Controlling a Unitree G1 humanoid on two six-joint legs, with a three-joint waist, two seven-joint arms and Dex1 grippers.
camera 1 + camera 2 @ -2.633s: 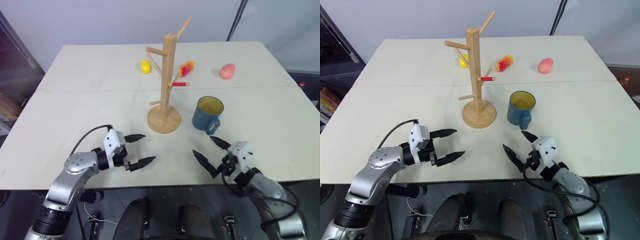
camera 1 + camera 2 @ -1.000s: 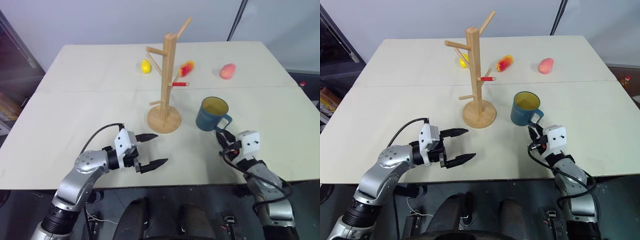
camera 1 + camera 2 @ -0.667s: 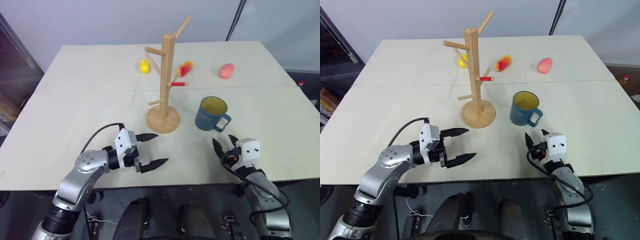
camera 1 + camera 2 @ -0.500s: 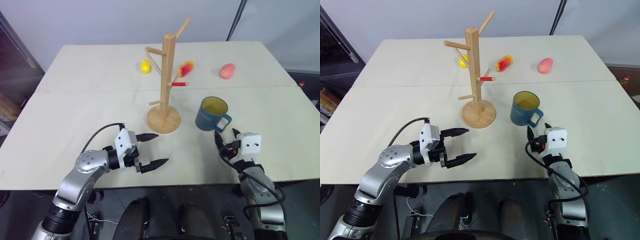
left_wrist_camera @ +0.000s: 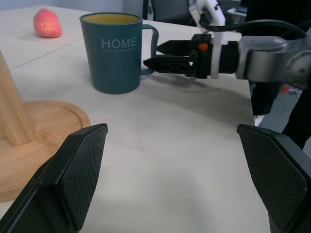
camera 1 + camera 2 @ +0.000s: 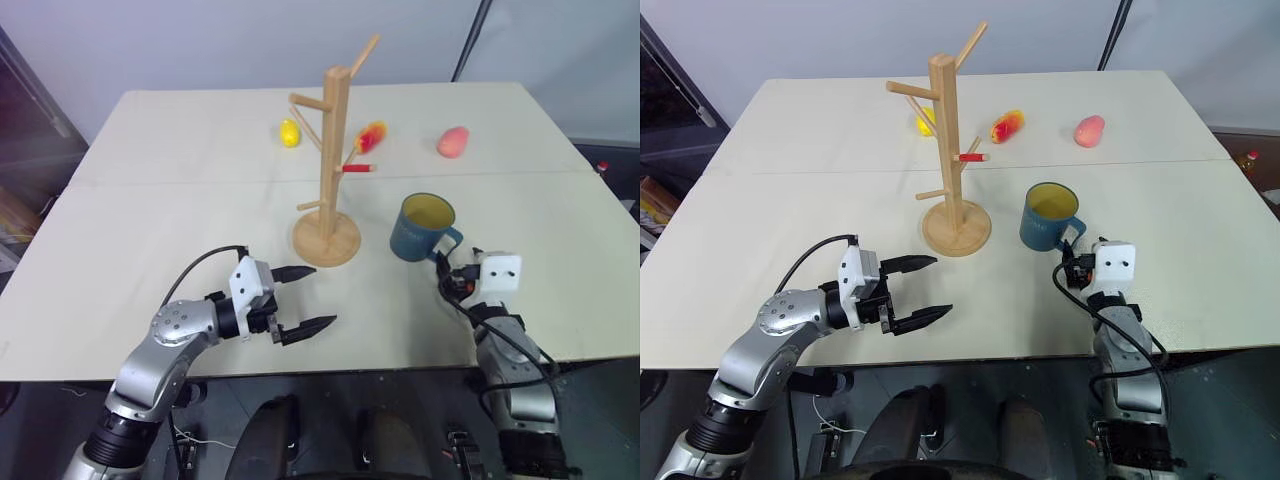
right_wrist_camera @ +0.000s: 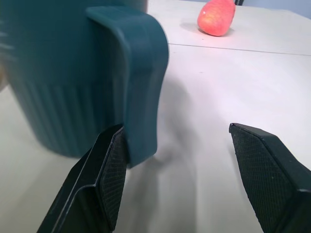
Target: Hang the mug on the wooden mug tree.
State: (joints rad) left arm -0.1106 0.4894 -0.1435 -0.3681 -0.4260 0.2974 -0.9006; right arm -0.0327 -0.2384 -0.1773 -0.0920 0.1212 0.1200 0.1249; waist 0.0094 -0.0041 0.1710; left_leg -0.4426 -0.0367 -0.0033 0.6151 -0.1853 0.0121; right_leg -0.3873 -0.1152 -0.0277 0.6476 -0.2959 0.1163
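Taking the mug [image 6: 424, 228] as reference: it stands upright on the table [image 6: 150, 220], just right of the wooden mug tree [image 6: 332, 170], handle turned toward the near right. The right gripper [image 7: 180, 160] sits level at that handle with fingers spread; the right wrist view shows one finger [image 7: 109, 170] against the handle's edge and the other well clear, detail the head views cannot resolve. The left wrist view reads the word HOME on the mug's side and shows the right gripper's tips at the loop. The left gripper [image 6: 298, 298] hovers nearer than the mug and to its left, fingers spread and empty, pointing toward the mug. Beyond the mug lie a pink fruit [image 6: 453, 142], a red-and-yellow fruit [image 6: 372, 135] behind the tree, and a yellow fruit [image 6: 290, 132] further left. The table is pale, with one seam running across behind the mug; a grey wall [image 6: 200, 40] stands past its far edge.
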